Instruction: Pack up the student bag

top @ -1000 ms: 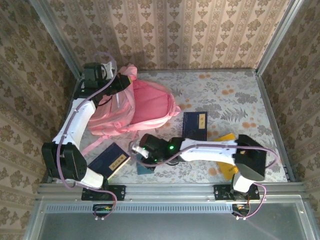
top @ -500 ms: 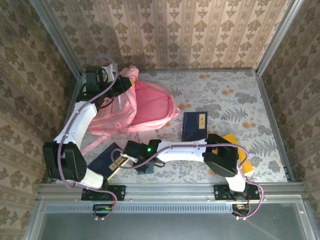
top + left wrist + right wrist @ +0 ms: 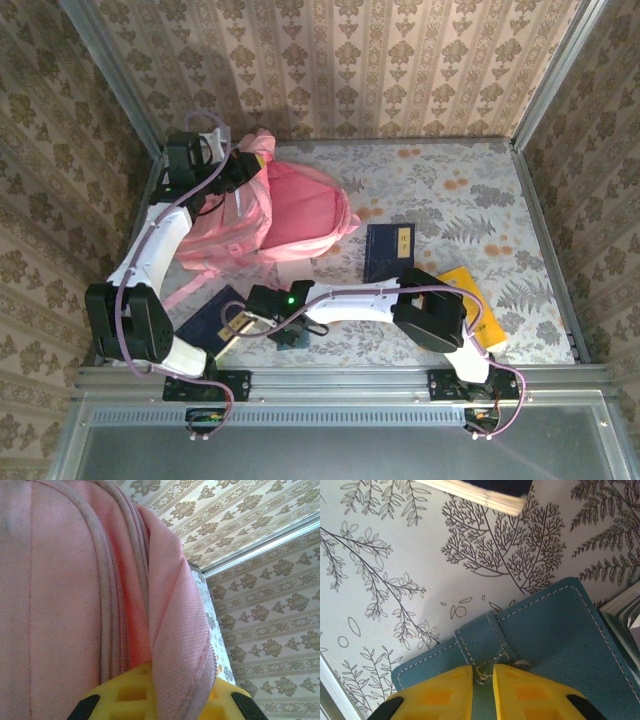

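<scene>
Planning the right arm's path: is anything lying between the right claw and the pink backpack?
Yes: a pale flat item lies between the right claw, above a teal notebook, and the pink backpack. One navy book lies left, another right.

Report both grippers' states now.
Left gripper: shut on the student bag fabric.
Right gripper: slightly open over the teal notebook, holding nothing.

Yellow fingers (image 3: 440, 692) slightly parted, above teal notebook (image 3: 555, 630), fern-print tabletop (image 3: 395, 555)
</scene>
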Controlling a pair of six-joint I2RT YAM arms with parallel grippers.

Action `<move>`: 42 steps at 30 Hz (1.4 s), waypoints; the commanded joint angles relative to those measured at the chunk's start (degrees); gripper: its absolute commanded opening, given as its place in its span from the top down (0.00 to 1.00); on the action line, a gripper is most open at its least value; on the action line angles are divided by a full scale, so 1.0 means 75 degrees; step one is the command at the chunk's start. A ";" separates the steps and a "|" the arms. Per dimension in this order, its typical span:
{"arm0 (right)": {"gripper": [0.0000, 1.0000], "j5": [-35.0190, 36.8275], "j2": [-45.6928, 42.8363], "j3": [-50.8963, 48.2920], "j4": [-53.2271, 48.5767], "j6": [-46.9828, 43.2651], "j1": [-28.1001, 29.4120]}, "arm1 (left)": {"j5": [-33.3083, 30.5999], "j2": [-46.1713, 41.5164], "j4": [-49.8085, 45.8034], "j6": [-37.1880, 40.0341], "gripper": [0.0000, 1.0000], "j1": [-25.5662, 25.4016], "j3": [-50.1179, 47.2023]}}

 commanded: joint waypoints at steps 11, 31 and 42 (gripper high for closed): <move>0.79 -0.0473 -0.1761 -0.2263 -0.0501 -0.0112 -0.0555 | 0.0204 -0.0025 0.0561 -0.0157 1.00 0.0110 -0.0012; 0.05 0.1939 -0.1427 -0.1197 -0.0594 0.1219 -0.0169 | 0.0322 -0.0028 0.0706 -0.0313 1.00 0.0175 -0.0053; 0.00 0.2764 -0.1240 -0.1857 -0.0379 0.1421 -0.0139 | 0.0423 -0.0041 0.0795 -0.0424 1.00 0.0186 -0.0070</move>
